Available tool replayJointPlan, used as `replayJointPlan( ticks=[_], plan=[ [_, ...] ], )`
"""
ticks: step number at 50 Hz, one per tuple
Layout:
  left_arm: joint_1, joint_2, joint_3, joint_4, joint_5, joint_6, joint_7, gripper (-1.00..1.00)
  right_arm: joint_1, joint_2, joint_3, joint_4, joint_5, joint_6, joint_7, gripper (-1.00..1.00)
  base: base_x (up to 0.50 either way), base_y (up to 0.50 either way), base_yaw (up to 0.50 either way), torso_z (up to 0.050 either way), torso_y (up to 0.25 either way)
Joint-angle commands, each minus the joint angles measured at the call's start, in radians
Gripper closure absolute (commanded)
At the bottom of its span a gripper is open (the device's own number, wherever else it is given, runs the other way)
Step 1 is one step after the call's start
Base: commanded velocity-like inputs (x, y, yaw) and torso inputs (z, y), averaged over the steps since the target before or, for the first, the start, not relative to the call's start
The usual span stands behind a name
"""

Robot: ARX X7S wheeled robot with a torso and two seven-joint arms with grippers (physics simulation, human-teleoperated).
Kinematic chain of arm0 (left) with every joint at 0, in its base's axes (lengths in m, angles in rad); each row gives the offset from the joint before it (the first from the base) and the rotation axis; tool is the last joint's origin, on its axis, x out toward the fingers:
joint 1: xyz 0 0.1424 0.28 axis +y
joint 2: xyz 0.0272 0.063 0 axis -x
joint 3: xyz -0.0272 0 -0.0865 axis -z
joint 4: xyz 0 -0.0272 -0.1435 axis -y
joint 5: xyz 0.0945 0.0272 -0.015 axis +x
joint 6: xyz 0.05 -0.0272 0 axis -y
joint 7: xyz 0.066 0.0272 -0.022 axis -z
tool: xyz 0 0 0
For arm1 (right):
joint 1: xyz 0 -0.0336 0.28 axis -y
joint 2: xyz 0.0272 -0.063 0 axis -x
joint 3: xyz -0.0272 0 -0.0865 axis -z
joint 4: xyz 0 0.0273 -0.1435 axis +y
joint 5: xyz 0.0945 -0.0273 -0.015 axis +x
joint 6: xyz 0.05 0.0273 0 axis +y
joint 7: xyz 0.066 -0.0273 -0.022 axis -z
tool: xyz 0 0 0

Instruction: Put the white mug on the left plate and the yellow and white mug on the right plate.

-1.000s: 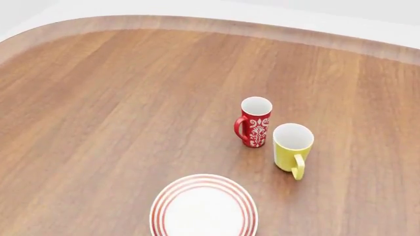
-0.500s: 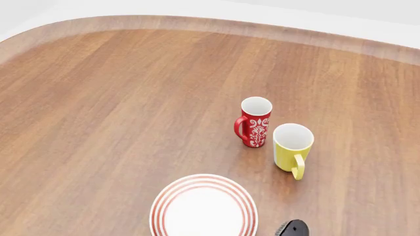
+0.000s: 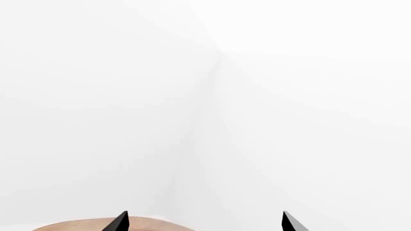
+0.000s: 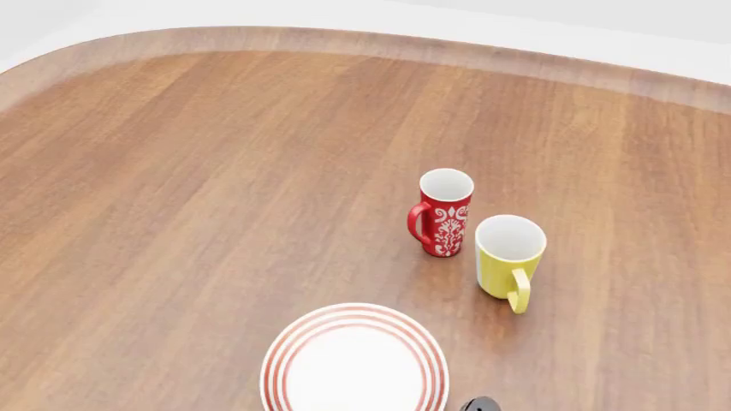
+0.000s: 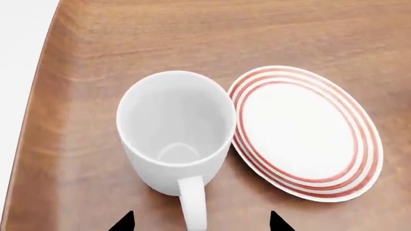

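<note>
A curved wooden table (image 4: 228,214) fills the view. The right gripper (image 5: 200,222), jaws spread and empty, hangs above the white mug (image 5: 174,130), handle pointing toward it (at six o'clock); a plate (image 5: 308,132) touches the mug's side at three.

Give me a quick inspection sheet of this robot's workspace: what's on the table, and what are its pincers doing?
Surface: wooden table, rounded edge.
Job's things: white mug upright beside a ringed plate, handle toward the right pincer; yellow mug upright, on no plate; a ringed plate empty in the head view.
Clutter: red mug next to the yellow one.
Pincers: left pincer open, empty, facing white walls; right pincer open, empty, near the white mug.
Cables: nothing seen.
Surroundings: plain white.
</note>
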Motion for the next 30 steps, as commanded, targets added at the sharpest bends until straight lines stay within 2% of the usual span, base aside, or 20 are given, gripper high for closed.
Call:
replayJointPlan(
  ticks=[1, 30],
  plan=[
    [0.000, -0.005, -0.004, 0.000, -0.004, 0.001, -0.007, -1.00, 0.014, -0.025, -0.033, 0.050, -0.020, -0.014, -0.017, -1.00, 0.00, 0.00, 0.00, 0.000, 0.000],
    [0.012, -0.009, 0.003, 0.000, -0.007, 0.020, -0.003, -1.00, 0.083, -0.101, -0.111, 0.220, -0.075, -0.038, -0.063, -1.00, 0.00, 0.00, 0.00, 0.000, 0.000]
  ],
)
